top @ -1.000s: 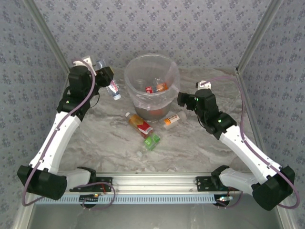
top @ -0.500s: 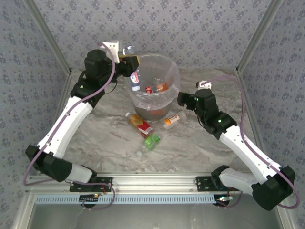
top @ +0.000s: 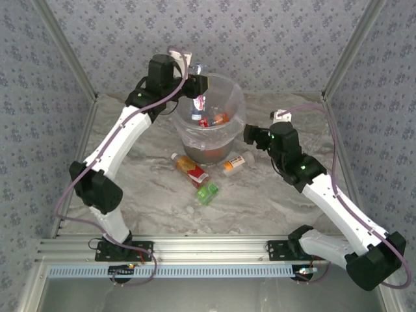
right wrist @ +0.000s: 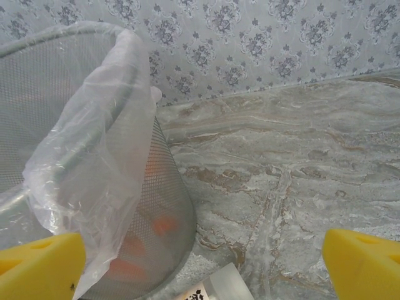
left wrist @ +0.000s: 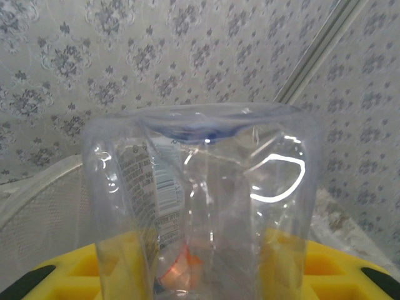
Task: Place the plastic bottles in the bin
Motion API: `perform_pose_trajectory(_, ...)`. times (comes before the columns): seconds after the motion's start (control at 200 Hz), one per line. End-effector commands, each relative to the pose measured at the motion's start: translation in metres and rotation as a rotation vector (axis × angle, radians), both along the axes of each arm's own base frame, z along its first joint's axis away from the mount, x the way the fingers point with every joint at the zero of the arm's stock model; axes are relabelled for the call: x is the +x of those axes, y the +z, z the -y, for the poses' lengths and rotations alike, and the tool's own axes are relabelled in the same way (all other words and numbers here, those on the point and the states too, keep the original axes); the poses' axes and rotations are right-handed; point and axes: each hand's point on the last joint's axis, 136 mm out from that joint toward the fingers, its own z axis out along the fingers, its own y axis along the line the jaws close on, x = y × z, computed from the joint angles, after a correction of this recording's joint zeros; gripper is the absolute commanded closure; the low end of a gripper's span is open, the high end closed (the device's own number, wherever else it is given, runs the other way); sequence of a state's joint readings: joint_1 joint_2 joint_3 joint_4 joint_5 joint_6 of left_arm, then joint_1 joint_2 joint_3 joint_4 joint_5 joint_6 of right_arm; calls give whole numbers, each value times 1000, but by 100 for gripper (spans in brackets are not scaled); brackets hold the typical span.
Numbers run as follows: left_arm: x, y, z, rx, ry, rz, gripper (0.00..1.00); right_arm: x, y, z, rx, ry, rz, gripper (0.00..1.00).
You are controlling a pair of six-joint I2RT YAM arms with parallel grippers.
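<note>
Left arm [top: 123,136] swung from left of the bin [top: 237,97] to above it; left jaws pinch a bottle [top: 197,107] over the opening, ready to drop; right jaws spread, just right of bin. Three bottles [top: 190,168] wait in front of bin.

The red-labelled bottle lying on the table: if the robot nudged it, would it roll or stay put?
It would probably roll: the red-labelled bottle lies on its side on a smooth table. It is small, clear plastic, so it is likely light and easy to push. The green bottle close by might stop it on that side.
</note>
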State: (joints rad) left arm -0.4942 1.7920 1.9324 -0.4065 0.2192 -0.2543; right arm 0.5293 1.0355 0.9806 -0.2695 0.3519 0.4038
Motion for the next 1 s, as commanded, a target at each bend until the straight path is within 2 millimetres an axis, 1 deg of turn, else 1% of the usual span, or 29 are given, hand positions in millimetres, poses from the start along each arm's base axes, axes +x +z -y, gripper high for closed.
perform_pose_trajectory(0.0,7,1,5,102,-32,34,60,-5,15,7,22,-22,23,1)
perform_pose_trajectory(0.13,11,-12,18,193,-85,10,59,-8,14,11,14,-33,25,1)
perform_pose_trajectory(0.135,12,-15,20,198,-88,3,59,-8,14,11,14,-33,24,1)
perform_pose_trajectory(0.145,10,-15,20,202,-91,-4,59,-8,13,12,13,-35,22,1)
perform_pose_trajectory(0.155,10,-22,21,212,-95,-25,59,-8,13,12,13,-34,23,1)
perform_pose_trajectory(0.16,10,-17,22,208,-95,-18,59,-8,14,12,14,-34,24,1)
perform_pose_trajectory(0.175,9,-24,24,216,-99,-41,59,-8,13,12,12,-36,23,1)
perform_pose_trajectory(0.18,9,-19,25,212,-99,-34,59,-8,13,12,12,-36,23,1)
perform_pose_trajectory(0.19,9,-23,26,216,-101,-46,59,-8,13,13,12,-37,23,1)
perform_pose_trajectory(0.235,7,-27,32,219,-101,-74,59,-9,13,13,12,-38,25,1)
perform_pose_trajectory(0.335,12,-36,40,195,-52,-135,57,-9,13,14,13,-40,26,1)
perform_pose_trajectory(0.5,21,-55,52,83,16,-266,56,-9,12,14,9,-39,22,1)
perform_pose_trajectory(0.56,21,-61,55,60,20,-302,52,-9,11,14,6,-39,20,1)
perform_pose_trajectory(0.605,21,-64,55,52,30,-322,47,-10,10,14,3,-39,14,1)
perform_pose_trajectory(0.685,17,-63,55,41,26,-344,35,-11,6,15,-5,-39,4,0)
perform_pose_trajectory(0.725,13,-59,57,30,10,-349,32,-11,5,16,-8,-43,1,1)
perform_pose_trajectory(0.869,-1,-46,60,-19,-38,-372,25,-8,0,17,-9,-50,-5,0)
perform_pose_trajectory(0.994,-11,-35,62,-58,-70,-380,22,-6,-6,14,-12,-45,-21,0)
